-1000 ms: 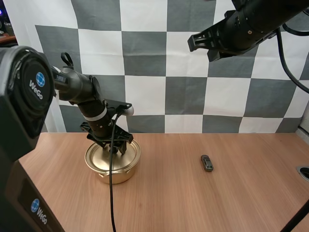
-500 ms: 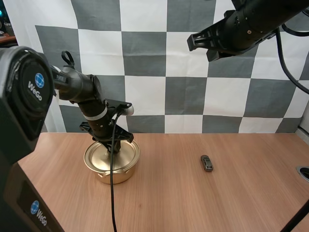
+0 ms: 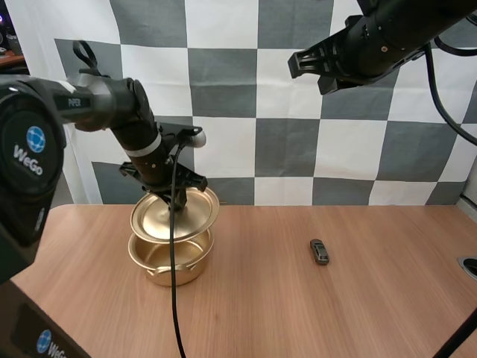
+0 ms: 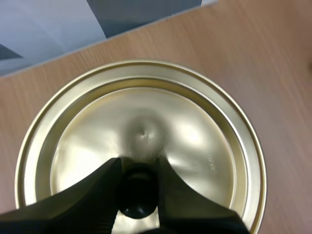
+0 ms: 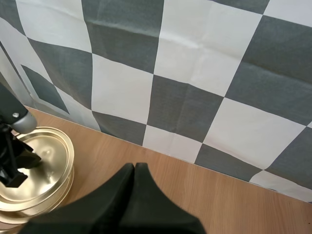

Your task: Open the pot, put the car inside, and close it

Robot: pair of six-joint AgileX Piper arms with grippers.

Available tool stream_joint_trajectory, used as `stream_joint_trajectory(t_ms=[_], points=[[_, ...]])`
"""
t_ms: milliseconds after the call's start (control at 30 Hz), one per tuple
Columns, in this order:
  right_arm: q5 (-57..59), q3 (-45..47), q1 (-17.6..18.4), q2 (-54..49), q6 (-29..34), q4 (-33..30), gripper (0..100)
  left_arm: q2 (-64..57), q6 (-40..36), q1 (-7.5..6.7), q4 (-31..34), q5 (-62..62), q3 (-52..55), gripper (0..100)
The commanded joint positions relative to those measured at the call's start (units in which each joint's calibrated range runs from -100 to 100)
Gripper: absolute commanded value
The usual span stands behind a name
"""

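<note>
Two arms work over the table in the high view. The left end effector grips the gold lid by its knob. The lid hangs just above the gold pot, apart from the rim and slightly tilted. The pot sits toward the table's left. The small dark toy car lies well apart to its right on bare wood. The right end effector hovers high above the table, nearer the car's side than the pot's.

From the left wrist view, the two black fingers pinch the dark knob between them. The lid's rings spread out beyond, with table wood around its rim. The hold looks centred, so I judge it secure.

From the right wrist view, the right end effector's fingers lie together as one dark wedge, closed on nothing. The lid and pot sit off beside the other arm.

The step in hand is clearing the lid away. It would go best carried sideways and level to bare wood away from the car, then set flat before release. That leaves the pot's mouth free. The right end effector must open before descending, and should close across the car's narrow sides.
</note>
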Motion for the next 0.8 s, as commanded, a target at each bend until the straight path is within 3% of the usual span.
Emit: stream_joint_trajectory(t_ms=[0,167,433,600,767], points=[[0.0,0.0,0.0,0.0,0.0,-0.1,0,-2.6,0.0,0.02,-0.3,3.5,-4.3,1],[0.0,0.0,0.0,0.0,0.0,-0.2,0,-8.7,-1.1,0.02,-0.5,13.2,-12.2,0],[0.0,3.1,0.0,0.1,0.3,-4.7,0,-22.2,-1.9,0.02,-0.5,13.2,-17.3,0],[0.0,14.9,0.0,0.2,0.3,-6.2,0,-30.8,-1.9,0.02,-0.5,13.2,-17.3,0],[-14.7,29.6,0.0,4.1,0.3,-7.0,0,-36.4,-2.2,0.02,-0.5,13.2,-17.3,0]])
